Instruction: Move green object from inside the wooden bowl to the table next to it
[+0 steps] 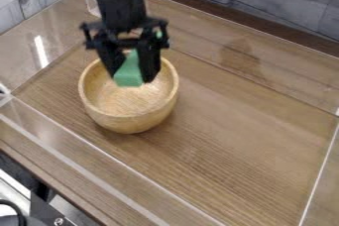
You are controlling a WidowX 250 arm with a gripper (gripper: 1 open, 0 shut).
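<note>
The green object (130, 69) hangs tilted just above the wooden bowl (129, 98), pinched between the black fingers of my gripper (129, 63), which is shut on it and points steeply down. Its lower end is level with the bowl's rim. The bowl sits on the brown wood-grain table (225, 141), left of centre, and its inside shows nothing else. The black arm rises from the gripper to the top edge of the view.
Low clear acrylic walls (159, 175) run along the table's edges at the front, left and right. Bare wood-grain surface lies to the right of and in front of the bowl. A grey plank wall stands behind the table.
</note>
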